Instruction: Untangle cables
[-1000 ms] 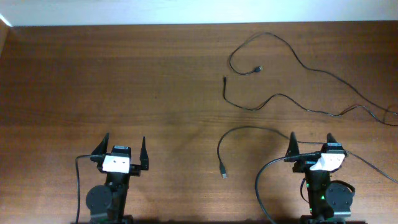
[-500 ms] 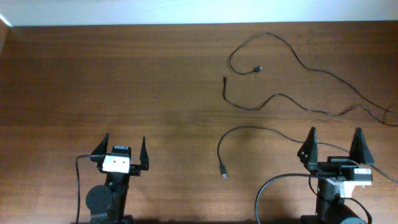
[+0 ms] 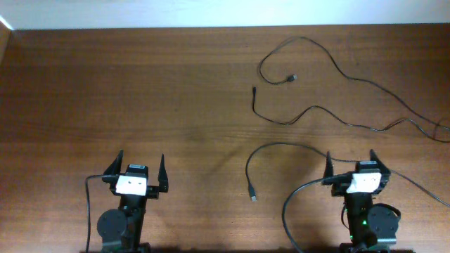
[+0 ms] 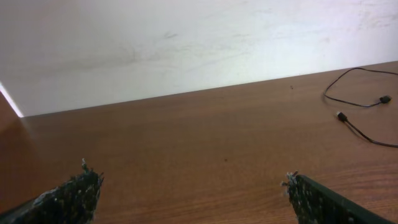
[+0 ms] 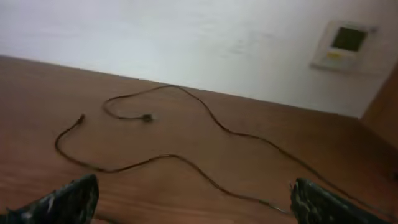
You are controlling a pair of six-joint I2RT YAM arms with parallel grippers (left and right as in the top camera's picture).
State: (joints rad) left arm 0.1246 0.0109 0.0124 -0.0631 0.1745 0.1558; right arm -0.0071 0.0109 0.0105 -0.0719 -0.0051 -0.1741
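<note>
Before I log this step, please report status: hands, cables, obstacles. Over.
Left hand open, empty. Right hand open, empty. Cables on table, none held; nearest runs by right hand. No obstacle seen.

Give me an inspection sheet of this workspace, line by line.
Surface: brown wooden table, no spills or marks seen.
Job's things: thin black cords spread loosely over the right half, with three plug ends showing. The nearest cord runs close by the right gripper.
Clutter: nothing seen.
Grippers: left gripper open and empty; right gripper open and empty. Both sit at the near edge.
Cables: thicker black arm wires loop beside each arm's base.
Surroundings: white wall behind the table; pale wall panel with a small screen.
</note>
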